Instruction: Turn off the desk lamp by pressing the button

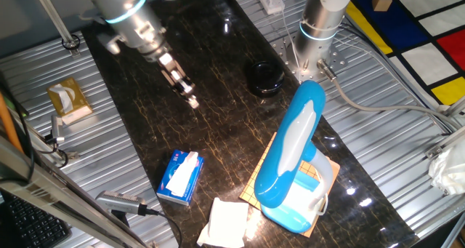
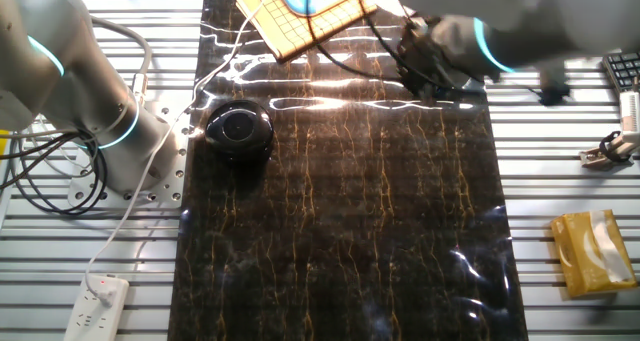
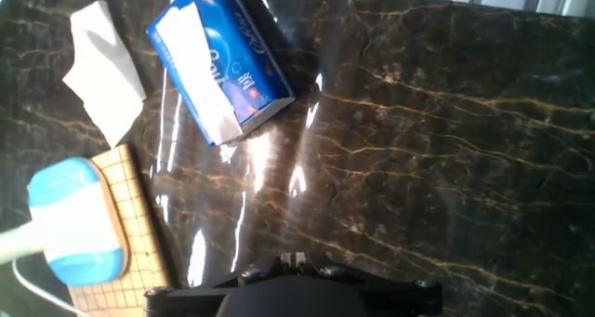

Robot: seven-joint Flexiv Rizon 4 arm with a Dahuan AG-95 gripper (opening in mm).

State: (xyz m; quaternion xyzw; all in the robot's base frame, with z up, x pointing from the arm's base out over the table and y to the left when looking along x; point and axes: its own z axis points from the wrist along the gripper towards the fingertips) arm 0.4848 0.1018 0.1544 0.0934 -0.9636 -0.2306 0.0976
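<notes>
Hovering above the dark marble-patterned table (image 1: pixel 218 124), my gripper (image 1: pixel 190 99) hangs well apart from the desk lamp (image 1: pixel 294 157), which stands on a gridded wooden board (image 1: pixel 258 182) near one end of the tabletop. I can tell from one fixed view that the fingers are closed; the hand view shows only the dark housing at the bottom edge, and the other fixed view blurs the wrist.

I judge the approach as not yet begun in earnest. To do it well, I would swing across toward the lamp's white-blue base (image 1: pixel 298 204), come down from above and press with the fingertips straight onto the button. I cannot make out the button itself in these views, so I would bring the hand camera over the base before committing. A push off-centre could slide the lamp on its board.

A blue tissue pack (image 1: pixel 179 177) and a loose white tissue (image 1: pixel 225 220) lie to one side of the path from my gripper to the lamp's base, low enough to pass over. A round black object (image 1: pixel 264 77) sits near the second arm's mount (image 1: pixel 312 48), off my line. The lamp's tilted arm overhangs its base and may crowd a vertical descent.
</notes>
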